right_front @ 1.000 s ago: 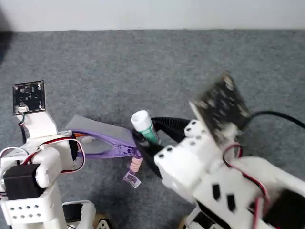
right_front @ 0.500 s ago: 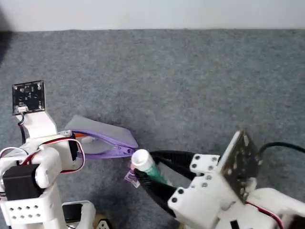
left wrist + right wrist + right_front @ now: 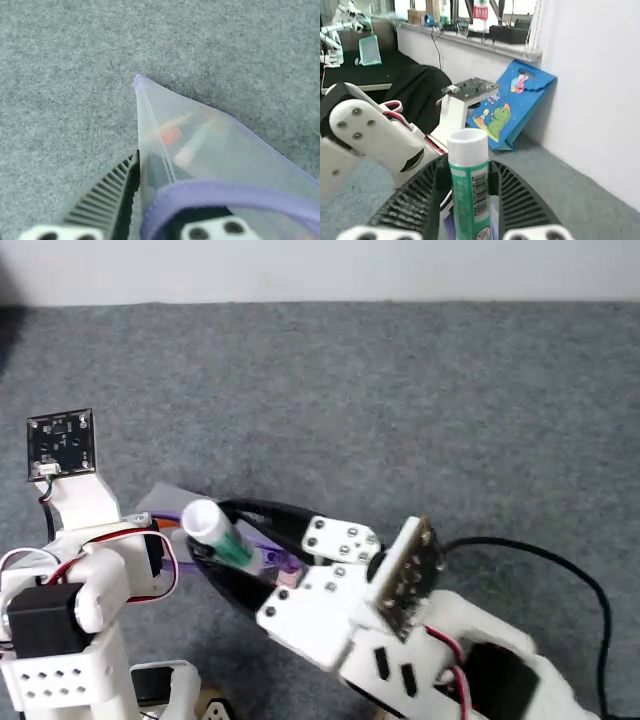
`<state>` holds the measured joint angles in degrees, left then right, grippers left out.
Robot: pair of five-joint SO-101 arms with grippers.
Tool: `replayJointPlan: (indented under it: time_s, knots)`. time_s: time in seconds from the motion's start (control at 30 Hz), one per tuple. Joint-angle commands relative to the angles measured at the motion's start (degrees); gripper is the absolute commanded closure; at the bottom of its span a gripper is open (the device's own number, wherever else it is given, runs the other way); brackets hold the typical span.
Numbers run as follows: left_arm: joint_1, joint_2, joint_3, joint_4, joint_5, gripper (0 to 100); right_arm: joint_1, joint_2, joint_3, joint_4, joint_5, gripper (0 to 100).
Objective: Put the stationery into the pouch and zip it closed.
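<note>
The pouch (image 3: 158, 502) is translucent with a purple zip edge and lies at the left of the grey table. My left gripper (image 3: 155, 217) is shut on its rim, which stands up between the jaws. An orange item (image 3: 171, 134) shows through the pouch wall (image 3: 215, 150). My right gripper (image 3: 207, 531) is shut on a green glue stick (image 3: 216, 532) with a white cap, held just above the pouch's mouth and tilted. The right wrist view shows the glue stick (image 3: 469, 185) upright between the black fingers (image 3: 520, 200).
The left arm's white body (image 3: 80, 580) stands at the near left, and the right arm (image 3: 400, 640) fills the near middle. A pink zip pull (image 3: 285, 580) hangs by the pouch. Bare grey table (image 3: 420, 400) stretches behind.
The right arm has swung left with the glue stick, from beside the pouch's right end to over its mouth. The left arm and pouch have stayed put.
</note>
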<state>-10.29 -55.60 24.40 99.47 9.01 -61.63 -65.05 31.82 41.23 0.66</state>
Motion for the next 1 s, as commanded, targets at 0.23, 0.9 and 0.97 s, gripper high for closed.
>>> replayJointPlan:
  time_s: [0.23,0.9,0.97]
  knots:
    - [-0.35,-0.79,-0.92,0.88,0.7,98,-0.57,-0.57,15.82,-21.32,1.14,99.1]
    - [-0.35,-0.79,-0.84,0.88,0.7,98,2.15,-0.75,33.76,-39.43,1.49,98.7]
    - [-0.35,-0.79,-0.84,0.88,0.7,98,3.56,-1.01,33.67,-37.41,2.29,98.6]
